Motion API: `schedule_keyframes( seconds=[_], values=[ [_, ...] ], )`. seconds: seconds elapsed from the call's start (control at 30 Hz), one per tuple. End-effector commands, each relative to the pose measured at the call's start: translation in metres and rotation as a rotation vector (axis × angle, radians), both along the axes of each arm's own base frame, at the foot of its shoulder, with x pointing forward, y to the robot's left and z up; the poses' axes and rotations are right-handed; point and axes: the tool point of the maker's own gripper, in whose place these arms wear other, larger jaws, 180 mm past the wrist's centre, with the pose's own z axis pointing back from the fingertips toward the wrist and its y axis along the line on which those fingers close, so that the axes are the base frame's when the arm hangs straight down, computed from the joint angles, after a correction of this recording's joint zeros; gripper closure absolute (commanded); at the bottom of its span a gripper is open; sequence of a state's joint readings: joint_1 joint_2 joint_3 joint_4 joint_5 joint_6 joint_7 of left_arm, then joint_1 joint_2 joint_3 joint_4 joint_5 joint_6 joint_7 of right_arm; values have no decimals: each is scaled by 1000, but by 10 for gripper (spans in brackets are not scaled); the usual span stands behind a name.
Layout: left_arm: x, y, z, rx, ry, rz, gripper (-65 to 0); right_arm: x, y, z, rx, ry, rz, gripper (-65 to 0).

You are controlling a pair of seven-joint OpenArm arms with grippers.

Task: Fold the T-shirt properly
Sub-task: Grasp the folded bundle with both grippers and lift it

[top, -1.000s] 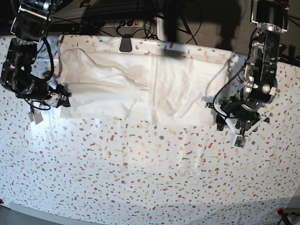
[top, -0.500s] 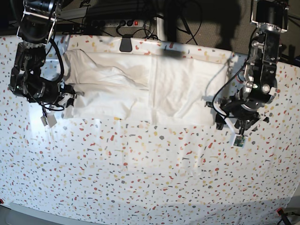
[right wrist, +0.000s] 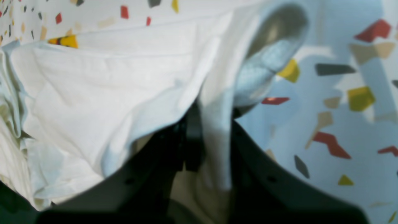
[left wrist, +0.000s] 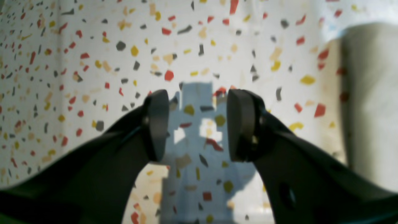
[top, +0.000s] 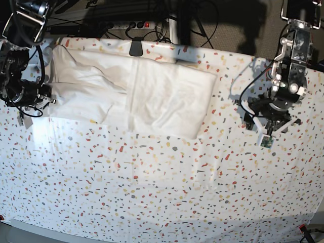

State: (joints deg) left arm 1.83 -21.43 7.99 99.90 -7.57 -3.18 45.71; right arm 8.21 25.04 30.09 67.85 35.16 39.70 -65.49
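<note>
The T-shirt point(top: 152, 96) lies as a wide, partly folded white band across the back of the table, plain side up with no print showing. My right gripper point(top: 49, 98) is at its left end, shut on a pinch of the hem. In the right wrist view the white cloth point(right wrist: 108, 87) runs up between the closed fingers of that gripper point(right wrist: 214, 118). My left gripper point(top: 267, 127) hangs over bare tablecloth well right of the shirt's right edge. Its black fingers point(left wrist: 155, 124) stand apart in the left wrist view, with only speckled cloth between them, so the gripper point(left wrist: 194, 124) is open.
The speckled tablecloth point(top: 162, 192) covers the whole table. A black clip point(top: 135, 48) sits at the back edge. Behind it are a power strip point(top: 126, 24) and cables. A blurred pale shape point(left wrist: 370, 93) fills the right side of the left wrist view.
My right gripper has shut on the shirt's left end and drawn it left; the whole shirt slid away from the left arm. The left gripper stays open and has shifted slightly right.
</note>
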Motion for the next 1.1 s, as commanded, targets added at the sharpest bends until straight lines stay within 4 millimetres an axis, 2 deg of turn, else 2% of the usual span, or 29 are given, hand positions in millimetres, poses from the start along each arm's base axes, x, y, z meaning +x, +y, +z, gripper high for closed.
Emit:
schedule_keyframes(
  seconds=[0.0, 0.1, 0.23, 0.47, 0.6, 0.73, 0.9, 1.07],
  values=[
    [2, 1, 8, 1, -42, -9, -296, 17, 0, 21, -8, -78, 12, 0],
    [-18, -10, -6, -50, -46, -41, -296, 29, 18, 39, 16, -157, 39, 0],
    [-42, -35, -15, -173, -61, -118, -296, 40, 53, 68, 84, -285, 90, 0],
    [-53, -46, -20, -219, -59, -123, -296, 40, 118, 96, 204, -427, 145, 0],
    [-54, -56, -20, -243, -56, -145, -296, 41, 159, 100, 278, -453, 184, 0],
    [-56, -66, -18, -281, -56, -169, -296, 40, 212, 100, 363, -445, 273, 0],
    [-55, -67, -16, -285, -68, -172, -296, 35, 277, 106, 462, -443, 387, 0],
    [-55, -67, -17, -285, -66, -172, -296, 28, 329, 107, 493, -432, 462, 0]
  ],
)
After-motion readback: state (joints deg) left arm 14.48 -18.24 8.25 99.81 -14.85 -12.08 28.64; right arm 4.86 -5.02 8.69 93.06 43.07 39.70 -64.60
